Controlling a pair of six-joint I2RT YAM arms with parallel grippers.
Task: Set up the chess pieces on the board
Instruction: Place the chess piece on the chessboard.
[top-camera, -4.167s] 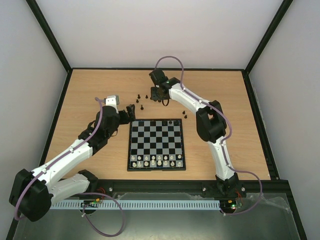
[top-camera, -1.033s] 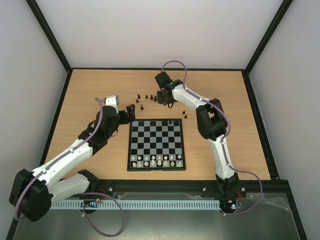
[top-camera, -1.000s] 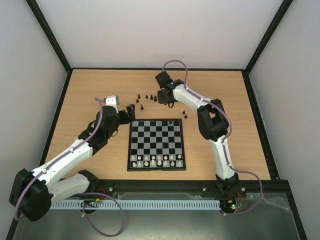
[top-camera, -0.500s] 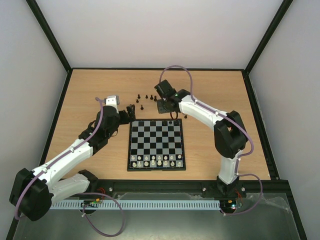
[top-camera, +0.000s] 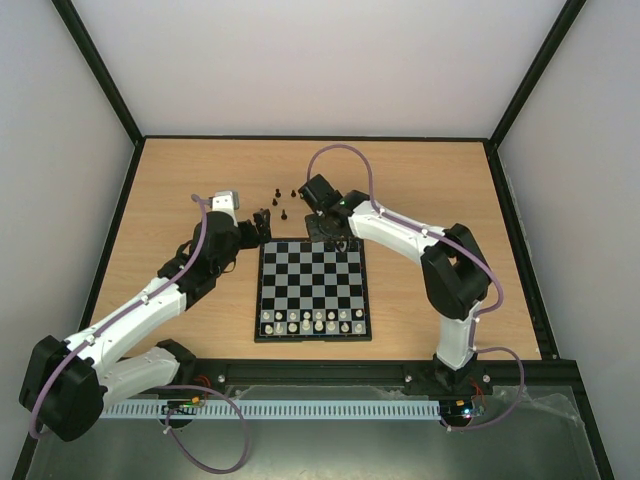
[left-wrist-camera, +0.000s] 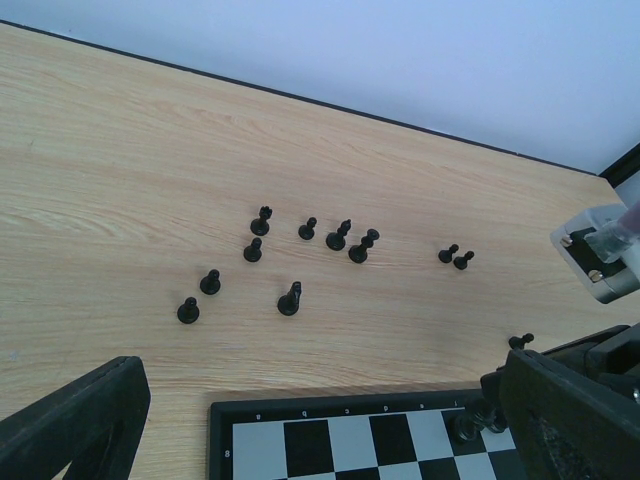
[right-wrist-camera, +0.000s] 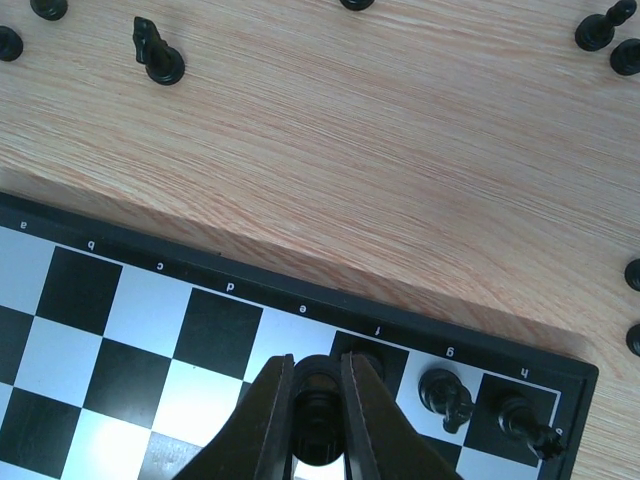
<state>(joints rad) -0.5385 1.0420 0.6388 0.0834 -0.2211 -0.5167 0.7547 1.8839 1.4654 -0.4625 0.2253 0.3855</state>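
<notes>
- Right gripper, reaching from the right side, hangs over the far row of the board. Its two fingers are pressed together on one black chess piece. If this piece touches the square below, the views do not make clear.
- Left gripper stands with its fingers spread wide apart and has nothing between them. It hovers just beside the far left corner of the board, above the wooden table.
- On the board, pale pieces stand along the near side, close to the arm bases.
- Loose black pieces, about ten, are scattered on the table beyond the far edge of the board, each one apart from the others or in a close pair.
- Three black pieces stand on the last squares of the far row, at the corner, just beside the held one.
</notes>
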